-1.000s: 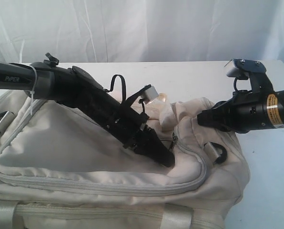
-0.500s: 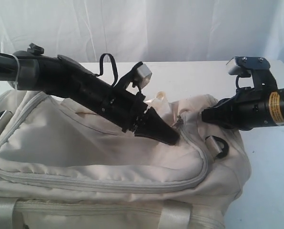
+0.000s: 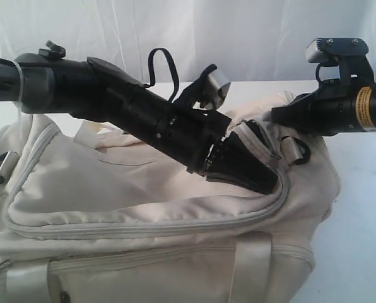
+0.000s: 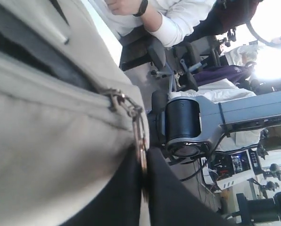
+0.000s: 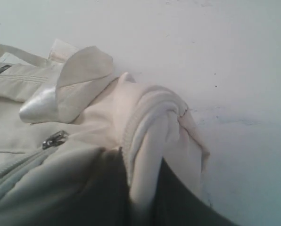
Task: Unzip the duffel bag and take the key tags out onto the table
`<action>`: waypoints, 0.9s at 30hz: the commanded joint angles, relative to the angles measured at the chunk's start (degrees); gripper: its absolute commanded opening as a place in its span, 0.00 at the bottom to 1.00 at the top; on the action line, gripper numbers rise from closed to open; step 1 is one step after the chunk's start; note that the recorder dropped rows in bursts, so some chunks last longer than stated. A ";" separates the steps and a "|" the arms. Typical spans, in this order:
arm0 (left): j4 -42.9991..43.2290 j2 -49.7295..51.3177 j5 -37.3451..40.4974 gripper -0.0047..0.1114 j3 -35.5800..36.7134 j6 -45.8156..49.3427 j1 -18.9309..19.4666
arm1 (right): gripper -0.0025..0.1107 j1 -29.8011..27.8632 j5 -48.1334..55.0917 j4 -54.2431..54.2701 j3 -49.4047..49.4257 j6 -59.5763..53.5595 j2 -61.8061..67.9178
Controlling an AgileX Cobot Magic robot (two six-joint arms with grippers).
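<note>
Unzipping, judged early | bag (image 3: 144,183) on table (image 3: 358,208) | left gripper (image 4: 143,188) pinched on pull (image 4: 141,141) at bag's 2 o'clock corner | right gripper (image 5: 140,188) clamped on bag's end fold, 2 o'clock | tags unseen | next: drag pull toward 9 o'clock, right bracing

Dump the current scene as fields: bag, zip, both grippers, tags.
duffel bag: lying on the table
zip: front run looks closed in the exterior view
left gripper: shut on the zipper pull, near the bag's end on the exterior view's right
right gripper: shut on a fold of bag fabric at that same end
key tags: not in view
</note>
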 commanded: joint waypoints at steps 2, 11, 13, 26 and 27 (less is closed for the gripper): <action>-0.30 -1.31 5.62 0.04 0.25 -2.04 -4.06 | 0.02 -0.65 12.30 4.00 -1.44 -0.84 -0.43; 14.19 -4.13 5.62 0.04 0.25 -10.76 -5.60 | 0.02 -0.65 17.62 2.37 -1.44 -1.08 -0.43; 19.25 -5.84 5.62 0.04 0.25 -12.95 -5.31 | 0.02 -0.65 17.46 2.31 -1.34 -1.08 -0.43; 48.83 -14.24 5.62 0.04 2.82 -25.29 -4.94 | 0.02 -0.65 17.58 2.31 -1.34 -2.13 -0.43; 50.80 -15.19 5.62 0.04 3.83 -25.90 -4.94 | 0.02 -0.65 17.58 2.31 -1.34 -2.54 -0.43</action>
